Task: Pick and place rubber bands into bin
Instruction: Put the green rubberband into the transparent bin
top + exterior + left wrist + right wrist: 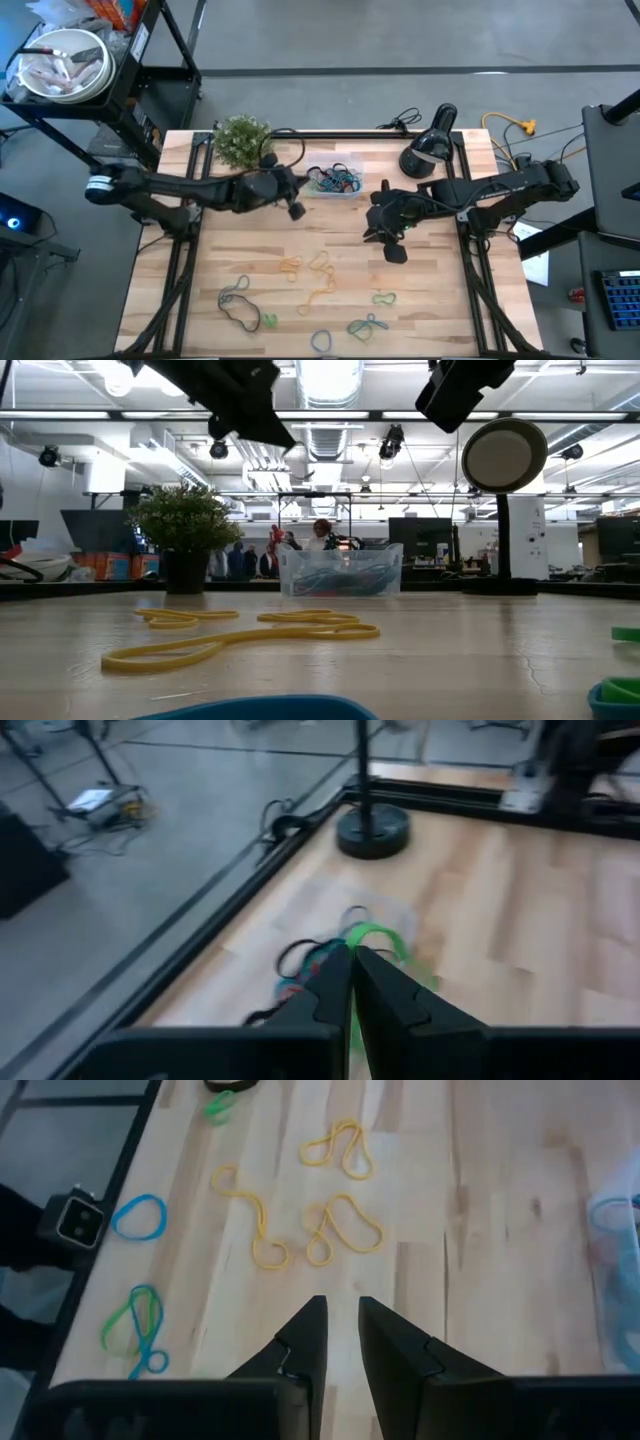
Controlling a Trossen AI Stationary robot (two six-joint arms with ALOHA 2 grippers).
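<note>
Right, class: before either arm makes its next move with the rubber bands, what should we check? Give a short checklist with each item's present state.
1. Left claw shut on a green band: ok.
2. Left claw above the bin: ok, roughly.
3. Bin upright on the table: ok.
4. Right claw empty, slightly open: ok.
5. Yellow bands loose ahead of right claw: ok.
6. Band clear of the bin's rim: cannot tell.

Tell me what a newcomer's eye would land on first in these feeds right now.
Likely the left gripper hanging shut beside the clear bin at the table's far middle, a green rubber band pinched in its fingers over the bands already inside. Next, the loose rubber bands scattered over the near half of the table, yellow ones central. The right gripper hovers above the table's middle, slightly parted and empty.
</note>
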